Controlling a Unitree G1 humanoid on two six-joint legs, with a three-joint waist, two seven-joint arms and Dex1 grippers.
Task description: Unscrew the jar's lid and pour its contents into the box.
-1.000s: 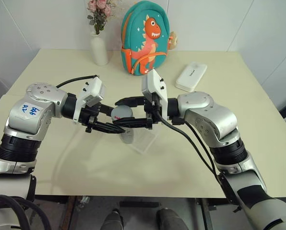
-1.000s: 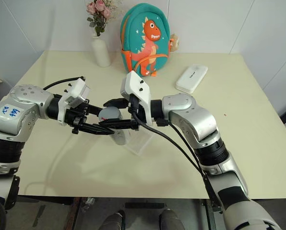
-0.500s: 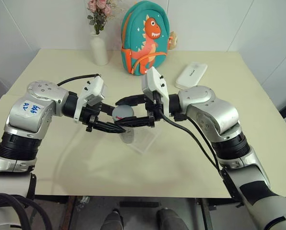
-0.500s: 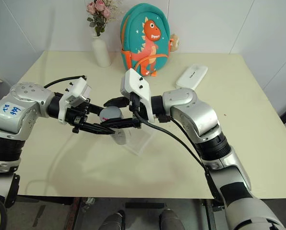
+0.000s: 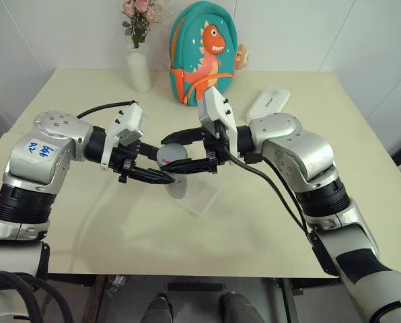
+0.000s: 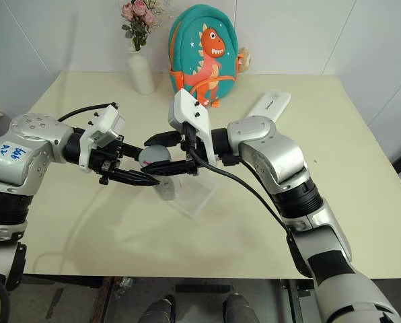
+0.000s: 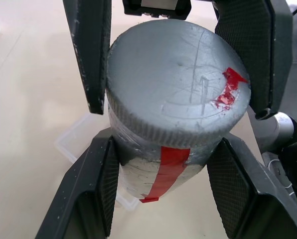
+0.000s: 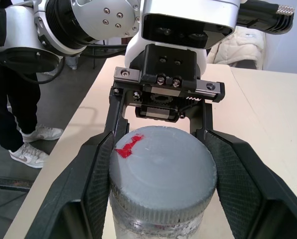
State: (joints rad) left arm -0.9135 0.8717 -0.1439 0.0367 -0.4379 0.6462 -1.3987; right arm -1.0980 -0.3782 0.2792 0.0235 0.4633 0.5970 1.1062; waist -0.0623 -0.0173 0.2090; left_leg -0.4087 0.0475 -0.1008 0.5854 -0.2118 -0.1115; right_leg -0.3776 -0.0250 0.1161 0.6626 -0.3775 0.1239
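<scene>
1. silver-grey and ribbed at its edge, the lid (image 7: 176, 97) sits on the jar (image 5: 177, 180), which we hold up off the table (image 5: 86, 222) between our two arms, over the near edge of the box (image 5: 200, 195).
2. our left gripper (image 7: 163, 164) is pinching the jar's body just under the cap, one pad on each side of the red strip.
3. our right gripper (image 8: 161, 164) is pressed onto the lid's rim from the opposite side, its fingers (image 8: 96, 169) flat against the ribbed edge.
4. we judge the step in hand to be the unscrewing: the cap looks seated flush, with no gap showing at the thread.
5. the next move calls for turning the lid while the left grip keeps the body from spinning, then lifting the cap clear.
6. the contents we cannot see through the jar's wall.
7. the box lies clear and shallow on the table beneath, so tipping should need little travel.
8. white vase (image 5: 138, 67), dinosaur backpack (image 5: 204, 50) and white case (image 5: 268, 105) stand well apart at the far side.
</scene>
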